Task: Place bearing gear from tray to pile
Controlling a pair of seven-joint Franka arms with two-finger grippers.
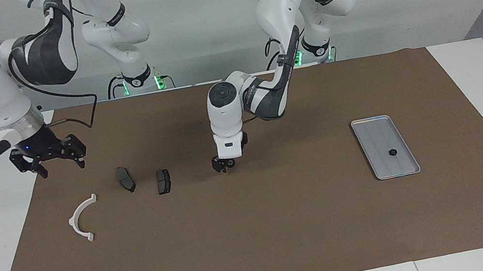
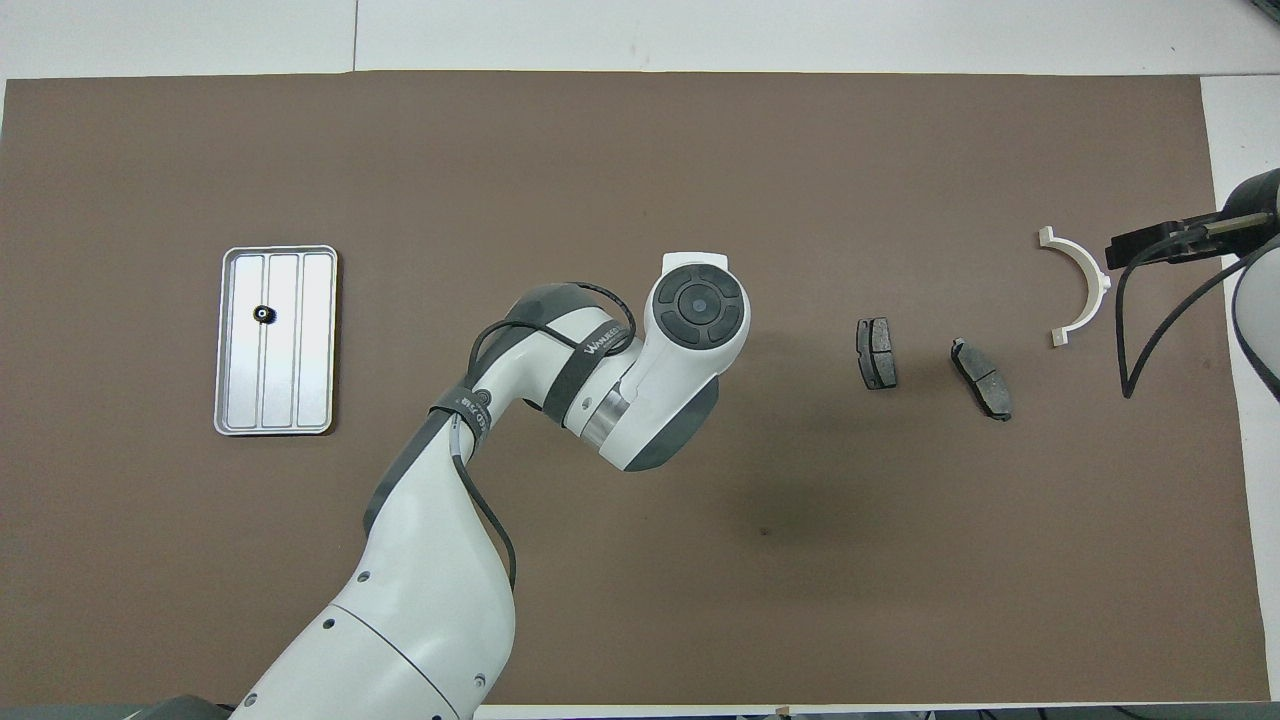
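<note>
The silver-grey tray [image 1: 376, 132] lies toward the left arm's end of the table; it also shows in the overhead view [image 2: 300, 380]. A small black bearing gear [image 1: 392, 152] sits in it, seen from overhead too [image 2: 263, 314]. The pile lies toward the right arm's end: a white half-ring bracket [image 1: 81, 216] [image 2: 1080, 290] and two dark brake pads [image 1: 125, 179] [image 1: 163, 181]. My left gripper [image 1: 223, 165] hangs low over the mat's middle, between tray and pile, beside the nearer-to-centre pad; its wrist hides it from overhead. My right gripper [image 1: 59, 167] is open and empty, raised near the bracket.
A brown mat [image 1: 259, 240] covers most of the white table. The left arm's elbow and wrist [image 2: 690, 330] stretch over the mat's middle. The right arm's cable [image 2: 1150, 330] hangs at the table's end near the bracket.
</note>
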